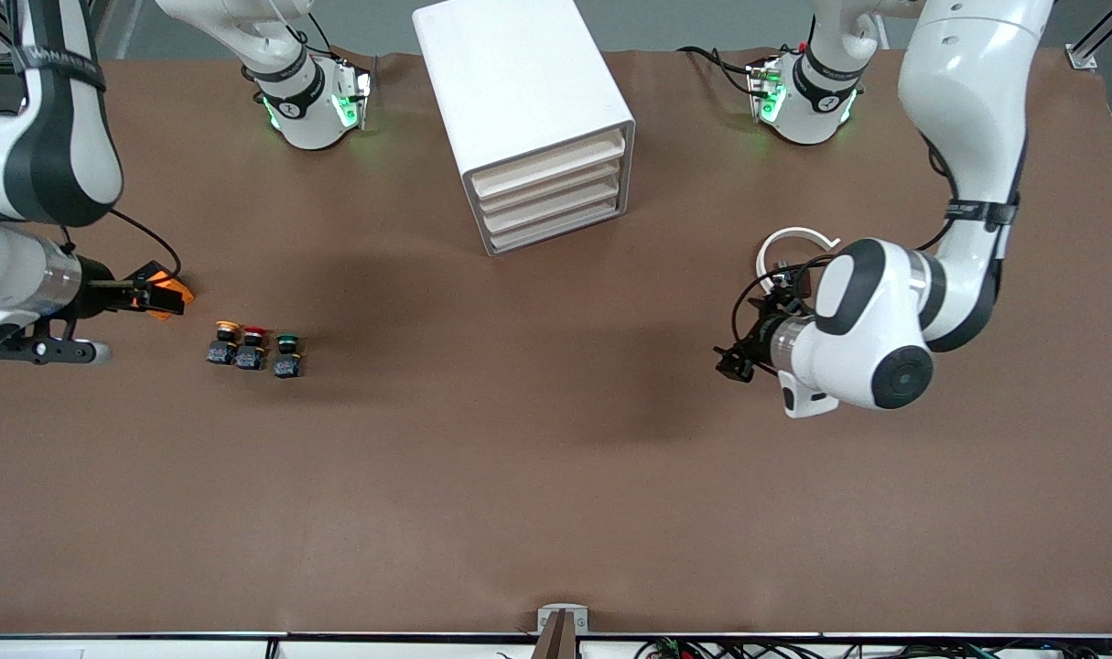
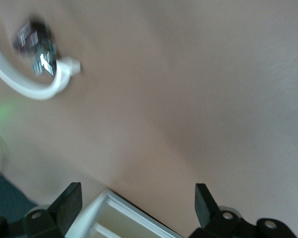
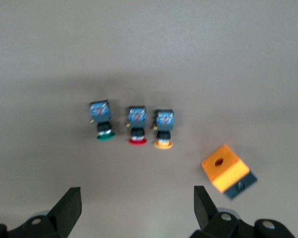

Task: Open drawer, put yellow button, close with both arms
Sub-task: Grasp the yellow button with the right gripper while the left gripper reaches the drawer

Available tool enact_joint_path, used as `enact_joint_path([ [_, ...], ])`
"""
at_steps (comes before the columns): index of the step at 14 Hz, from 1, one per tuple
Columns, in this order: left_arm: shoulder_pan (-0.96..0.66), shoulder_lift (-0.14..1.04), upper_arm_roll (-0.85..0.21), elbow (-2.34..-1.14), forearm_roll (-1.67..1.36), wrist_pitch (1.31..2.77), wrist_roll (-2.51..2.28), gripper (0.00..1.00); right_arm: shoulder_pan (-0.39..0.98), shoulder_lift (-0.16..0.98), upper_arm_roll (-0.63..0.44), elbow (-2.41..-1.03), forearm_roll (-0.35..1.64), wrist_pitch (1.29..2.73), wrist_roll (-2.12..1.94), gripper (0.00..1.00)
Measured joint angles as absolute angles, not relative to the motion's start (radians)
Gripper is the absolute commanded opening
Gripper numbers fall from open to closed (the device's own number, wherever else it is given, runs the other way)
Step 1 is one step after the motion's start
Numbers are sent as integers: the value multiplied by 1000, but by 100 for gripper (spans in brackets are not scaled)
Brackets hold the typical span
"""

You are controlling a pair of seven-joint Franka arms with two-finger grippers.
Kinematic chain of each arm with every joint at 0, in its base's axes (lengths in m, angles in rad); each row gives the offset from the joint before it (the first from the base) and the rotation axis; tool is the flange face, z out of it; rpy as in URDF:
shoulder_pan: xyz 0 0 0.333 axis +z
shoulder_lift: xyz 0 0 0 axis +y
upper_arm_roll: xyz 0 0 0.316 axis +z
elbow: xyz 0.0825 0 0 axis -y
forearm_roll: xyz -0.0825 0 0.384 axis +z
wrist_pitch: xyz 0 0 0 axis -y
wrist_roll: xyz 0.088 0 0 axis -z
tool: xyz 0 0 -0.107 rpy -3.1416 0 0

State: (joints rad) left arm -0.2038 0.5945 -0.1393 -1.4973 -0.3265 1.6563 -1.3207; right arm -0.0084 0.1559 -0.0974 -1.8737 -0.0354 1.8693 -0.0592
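Drawers are all sitting flush in the white boxy plastic cabinet [image 1: 528,110], so we are judging the opening step as not yet done; the drawer [image 1: 548,165], a shallow white tray with a cream front, is one of three alike and we cannot tell which is meant. We are finding the left gripper [image 2: 139,208] hanging with its black fingers spread and empty over the brown matte table [image 1: 556,476], toward the left arm's end, a corner of the cabinet showing between them in its wrist view. We are finding the right gripper [image 3: 136,210] likewise spread and empty, over the table beside an orange cube-shaped block on a dark base [image 3: 225,168]. The yellow button [image 1: 225,340], tiny, round-capped on a dark block body, is standing at the right arm's end of a close row with the red-capped button [image 1: 253,347] and green-capped button [image 1: 288,355]. We are advising a square, level approach to one drawer front and a straight pull, since smooth plastic may slip and the light cabinet may slide.
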Motion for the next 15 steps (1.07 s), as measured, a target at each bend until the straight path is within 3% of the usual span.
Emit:
enact_joint_path([
  [4, -271, 640, -140, -1494, -423, 1657, -1612, 100, -57, 176, -100, -2052, -35, 2148, -107, 100],
  [9, -366, 662, -141, -1494, -514, 1645, -2038, 100, -79, 297, -101, -2125, -36, 2409, -107, 100],
  [15, -374, 686, -141, -1494, -726, 1504, -2120, 100, -92, 418, -100, -2125, -36, 2499, -107, 100],
])
